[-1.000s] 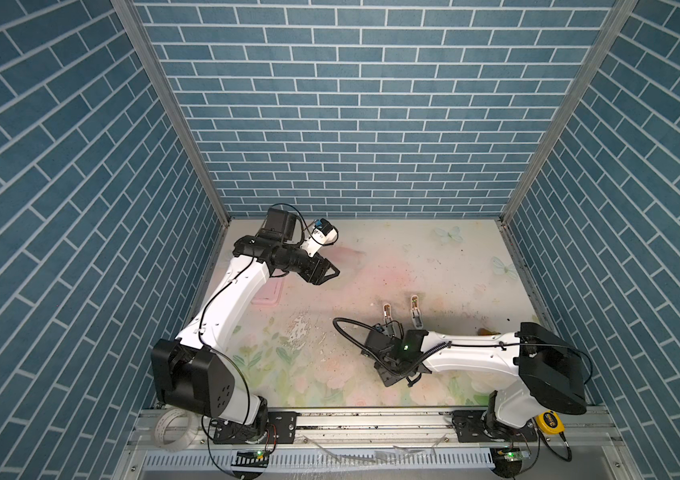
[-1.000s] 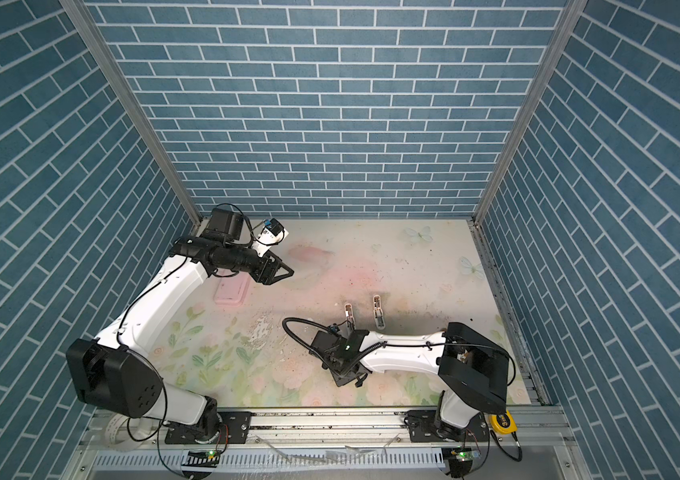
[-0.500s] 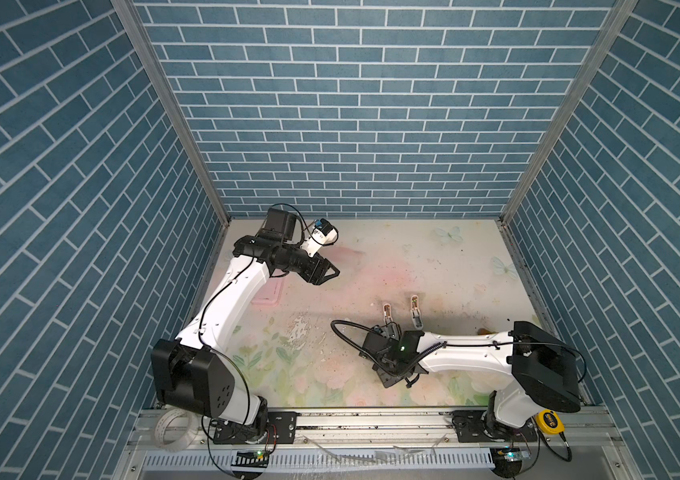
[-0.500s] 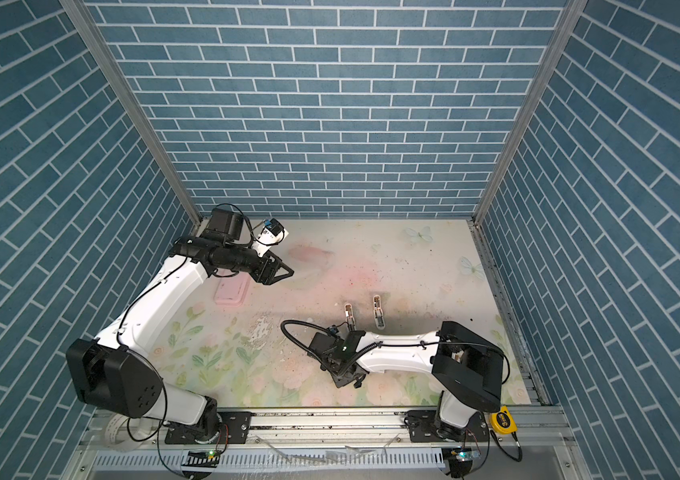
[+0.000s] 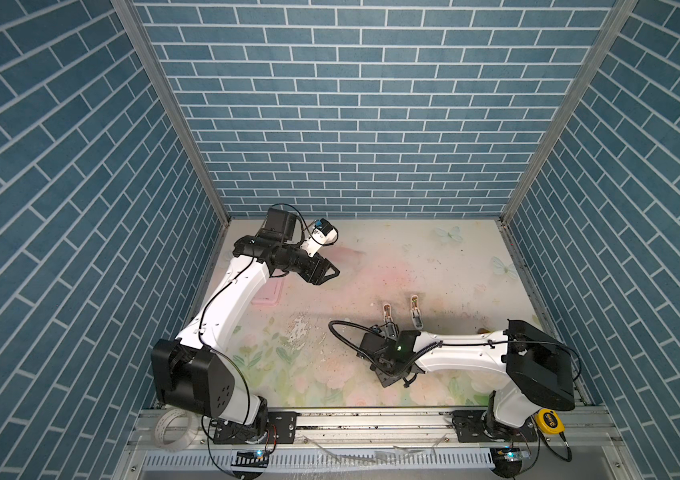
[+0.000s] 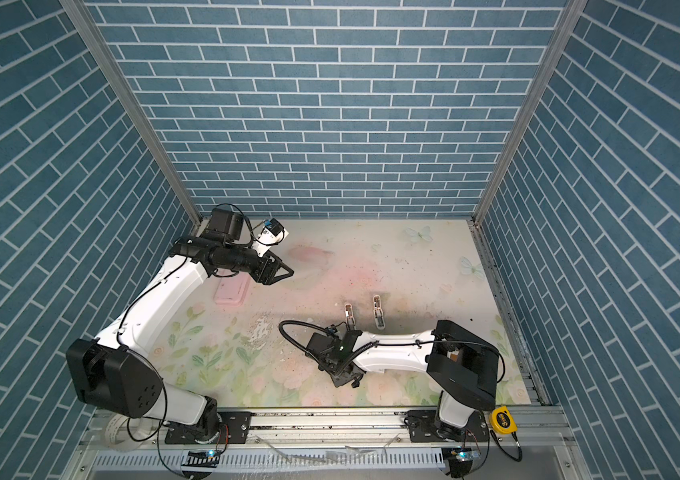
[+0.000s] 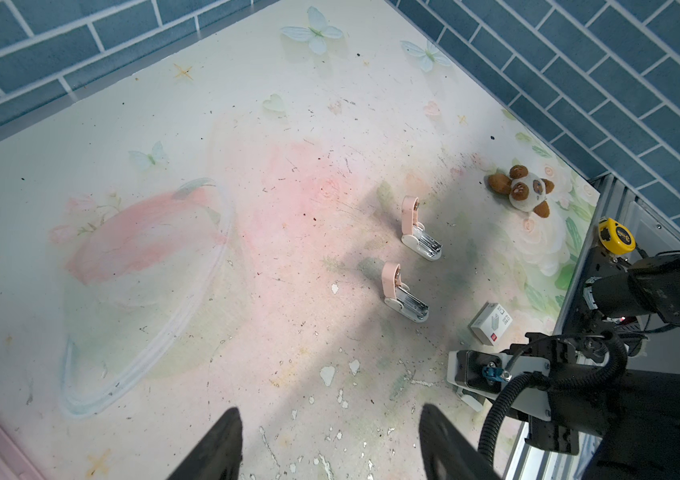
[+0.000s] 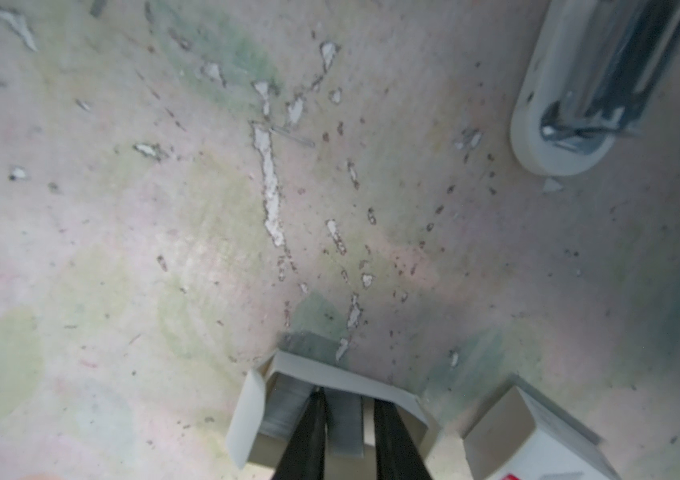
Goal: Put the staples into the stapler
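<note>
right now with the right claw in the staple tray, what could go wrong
The right claw flanks one thin strip in the tray: it could slip or snap on lifting. The light tray may drag along and bump the sleeve beside it; the left claw is too far to steady it.

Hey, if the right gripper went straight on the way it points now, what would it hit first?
Most likely the staples in the cream tray. The right gripper points down into it, jaws either side of a grey strip. How much gap remains is unclear.
</note>
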`<act>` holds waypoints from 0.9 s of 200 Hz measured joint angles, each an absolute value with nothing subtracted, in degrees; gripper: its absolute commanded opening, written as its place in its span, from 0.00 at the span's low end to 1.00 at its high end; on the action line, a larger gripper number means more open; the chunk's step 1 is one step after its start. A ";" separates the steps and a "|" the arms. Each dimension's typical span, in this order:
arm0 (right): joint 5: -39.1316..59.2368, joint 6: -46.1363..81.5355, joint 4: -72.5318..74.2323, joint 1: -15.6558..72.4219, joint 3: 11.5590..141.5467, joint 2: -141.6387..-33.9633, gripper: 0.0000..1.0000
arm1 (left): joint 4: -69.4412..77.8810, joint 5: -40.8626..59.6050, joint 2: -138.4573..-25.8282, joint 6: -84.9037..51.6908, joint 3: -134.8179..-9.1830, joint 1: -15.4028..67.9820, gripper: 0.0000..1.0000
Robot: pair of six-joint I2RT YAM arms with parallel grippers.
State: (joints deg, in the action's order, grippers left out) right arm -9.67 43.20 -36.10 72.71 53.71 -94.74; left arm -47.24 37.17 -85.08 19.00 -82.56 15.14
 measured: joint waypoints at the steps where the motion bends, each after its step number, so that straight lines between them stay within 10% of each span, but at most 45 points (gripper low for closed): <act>1: -9.69 43.22 -36.10 72.71 53.71 -94.74 0.23 | -47.24 37.17 -85.08 19.00 -82.56 15.14 0.69; 180: -9.82 44.21 -35.68 72.82 53.84 -95.53 0.16 | -46.78 37.54 -85.08 18.87 -81.58 15.14 0.69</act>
State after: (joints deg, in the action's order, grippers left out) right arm -9.82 44.21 -35.68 72.82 53.84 -95.53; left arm -46.78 37.54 -85.08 18.87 -81.58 15.14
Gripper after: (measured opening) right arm 0.170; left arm 0.690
